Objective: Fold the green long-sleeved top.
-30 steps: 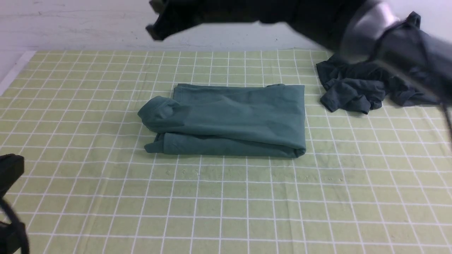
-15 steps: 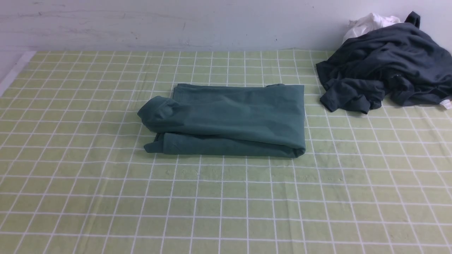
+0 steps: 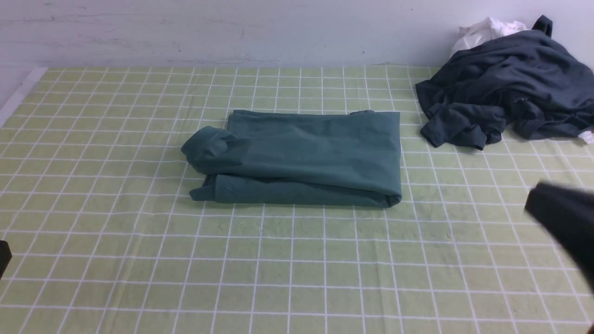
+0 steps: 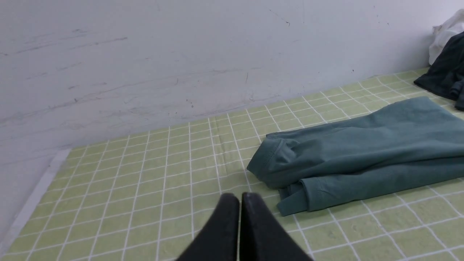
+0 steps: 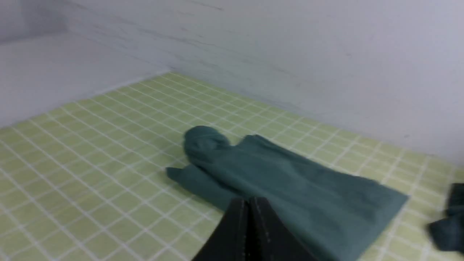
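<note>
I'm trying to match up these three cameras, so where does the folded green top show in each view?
Front view: green top, centre of the checked cloth.
Left wrist view: at right, beyond the shut left gripper.
Right wrist view: centre, just past the shut right gripper.
Shared landmark: the top's rolled collar end.

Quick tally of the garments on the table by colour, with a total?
Green: 1, the folded green top.
Dark grey: 1, the crumpled dark garment.
White: 1, the white cloth behind it, mostly hidden.
Total: 3.
</note>
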`<state>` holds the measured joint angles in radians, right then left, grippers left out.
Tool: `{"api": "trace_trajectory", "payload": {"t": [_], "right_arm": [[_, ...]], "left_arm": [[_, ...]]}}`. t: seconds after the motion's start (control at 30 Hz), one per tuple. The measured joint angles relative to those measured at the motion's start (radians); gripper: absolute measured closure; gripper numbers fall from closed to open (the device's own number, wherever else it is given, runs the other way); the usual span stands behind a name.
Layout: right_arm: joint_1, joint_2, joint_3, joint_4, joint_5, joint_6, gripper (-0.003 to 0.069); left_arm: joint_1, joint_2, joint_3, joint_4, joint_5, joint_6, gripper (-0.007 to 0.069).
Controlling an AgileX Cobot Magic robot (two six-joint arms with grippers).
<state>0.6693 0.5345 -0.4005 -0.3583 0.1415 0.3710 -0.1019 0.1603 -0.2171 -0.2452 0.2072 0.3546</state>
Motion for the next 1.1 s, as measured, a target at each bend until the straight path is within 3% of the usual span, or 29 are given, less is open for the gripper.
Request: {"api": "trace_trajectory", "payload": {"t": [0.17,0.27,0.43,0.67,0.8,1.0,1.1], "right_arm": [[0.000,-0.027,0.282,-0.008,-0.344,0.147,0.0669],[0.000,-0.027,0.393,-0.009,-0.432,0.171,0.0669],[0.000,-0.034,0.427,-0.001,-0.370,0.195,0.0669],[-0.021,-0.109,0.427,0.104,-0.257,0.184,0.0669],[-0.134,-0.321,0.427,0.167,-0.120,0.123,0.0669],[-0.410,-0.536,0.427,0.378,0.153,-0.140,0.0669],[-0.515,-0.544,0.427,0.402,0.203,-0.224,0.0669]], "left_arm": [[0.000,0.000,0.000,0.000,0.000,0.000,0.0628],[0.000,0.000,0.000,0.000,0.001,0.000,0.0628],[0.000,-0.001,0.000,0.000,0.001,0.000,0.0628],[0.000,-0.001,0.000,0.000,0.002,0.000,0.0628],[0.000,-0.001,0.000,-0.001,0.002,0.000,0.0628],[0.000,-0.001,0.000,-0.001,0.003,0.000,0.0628],[0.000,-0.001,0.000,-0.001,0.003,0.000,0.0628]]}}
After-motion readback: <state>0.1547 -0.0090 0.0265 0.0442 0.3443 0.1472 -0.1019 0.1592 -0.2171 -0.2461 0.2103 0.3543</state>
